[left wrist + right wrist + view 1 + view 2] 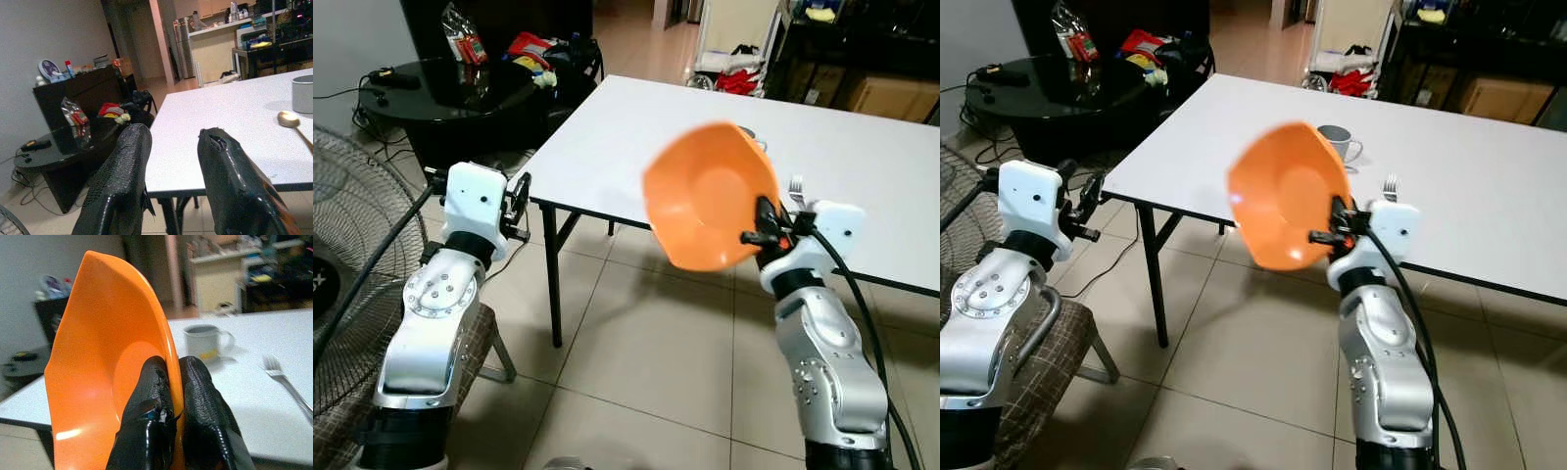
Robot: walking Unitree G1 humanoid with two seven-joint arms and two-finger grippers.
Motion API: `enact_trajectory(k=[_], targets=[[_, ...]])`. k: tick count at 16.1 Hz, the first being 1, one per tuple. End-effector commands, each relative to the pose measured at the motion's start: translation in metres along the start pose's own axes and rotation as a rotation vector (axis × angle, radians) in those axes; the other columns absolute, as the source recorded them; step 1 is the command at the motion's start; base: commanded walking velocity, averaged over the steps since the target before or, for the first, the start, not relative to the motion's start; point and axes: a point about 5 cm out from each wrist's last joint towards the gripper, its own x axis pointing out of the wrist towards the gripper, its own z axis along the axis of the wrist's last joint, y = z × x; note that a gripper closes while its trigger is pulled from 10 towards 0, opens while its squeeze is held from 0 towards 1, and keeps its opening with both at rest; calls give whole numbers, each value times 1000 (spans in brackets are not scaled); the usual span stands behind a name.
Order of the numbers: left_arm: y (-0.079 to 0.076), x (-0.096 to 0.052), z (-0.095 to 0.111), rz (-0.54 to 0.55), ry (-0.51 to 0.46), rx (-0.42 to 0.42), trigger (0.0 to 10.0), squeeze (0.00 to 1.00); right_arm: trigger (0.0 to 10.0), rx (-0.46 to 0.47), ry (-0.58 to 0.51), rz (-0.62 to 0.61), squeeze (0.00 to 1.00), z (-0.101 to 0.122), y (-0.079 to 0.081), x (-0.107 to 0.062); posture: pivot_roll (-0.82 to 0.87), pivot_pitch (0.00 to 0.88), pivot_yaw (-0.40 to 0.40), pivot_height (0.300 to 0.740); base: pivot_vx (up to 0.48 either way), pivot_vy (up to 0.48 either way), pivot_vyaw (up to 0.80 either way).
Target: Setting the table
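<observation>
An orange bowl (705, 196) hangs tilted on its edge in front of the near edge of the white table (862, 147). My right gripper (759, 235) is shut on its rim, one finger inside and one outside (146, 396). On the table behind the bowl stand a grey mug (1335, 142) and a fork (1390, 186); a spoon (289, 120) lies near the mug. My left gripper (519, 201) is raised beside the table's left corner, open and holding nothing, its fingers (122, 166) pointing across the tabletop.
A large fan (342, 245) stands at the far left. Behind it is a black round table (460, 83) with snacks and cables. A woven chair seat (1038, 362) sits under my left arm. Dark shelves (862, 59) line the back right. The floor is tiled.
</observation>
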Motion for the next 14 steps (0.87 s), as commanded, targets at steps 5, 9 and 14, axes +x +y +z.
enact_trajectory(k=[5,9,14], targets=[[-5,-4,-6,-6,18,-31,10000,0,10000,-112,0,88,0,9,7,5,147,0,-33,740,0,0,0],[-11,-5,-4,-24,12,-22,10000,0,10000,-123,-15,80,0,14,10,7,140,0,-31,740,251,0,0],[-12,-2,-2,-36,8,-17,10000,0,10000,-89,-14,54,0,15,4,7,136,0,-20,740,260,0,-263]])
